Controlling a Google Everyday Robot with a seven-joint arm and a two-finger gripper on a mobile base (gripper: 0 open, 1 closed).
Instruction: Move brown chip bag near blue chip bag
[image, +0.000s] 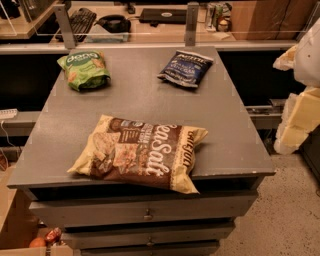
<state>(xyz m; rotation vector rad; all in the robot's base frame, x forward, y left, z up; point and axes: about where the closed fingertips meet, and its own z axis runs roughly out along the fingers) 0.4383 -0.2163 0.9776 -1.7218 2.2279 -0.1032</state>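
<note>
The brown chip bag lies flat at the front of the grey table, its right corner hanging slightly over the front edge. The blue chip bag lies at the back right of the table top, well apart from the brown bag. My gripper is part of the cream-coloured arm at the right edge of the view. It is off the table's right side, level with the table's middle, and touches neither bag.
A small green chip bag lies at the back left of the table. Behind the table runs a desk with a keyboard and a railing post. Drawers sit under the table's front edge.
</note>
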